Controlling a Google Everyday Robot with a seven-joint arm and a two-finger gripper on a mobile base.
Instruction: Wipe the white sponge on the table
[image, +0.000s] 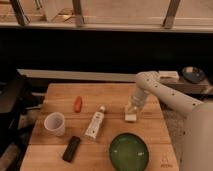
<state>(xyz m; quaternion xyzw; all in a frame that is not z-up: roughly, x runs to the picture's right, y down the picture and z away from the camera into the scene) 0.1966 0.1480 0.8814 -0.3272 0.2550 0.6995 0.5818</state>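
White sponge (130, 118) lies on the wooden table (60, 95) directly beneath the gripper (132, 111), which points down with its fingers closed on the sponge's top. To the gripper's left as seen, a white tube (95, 125) lies nearby. Farther that way are an orange item (78, 104) and a white cup (55, 123). In front of the gripper sits a green plate (129, 152), with a black block (71, 148) off to the front-left.
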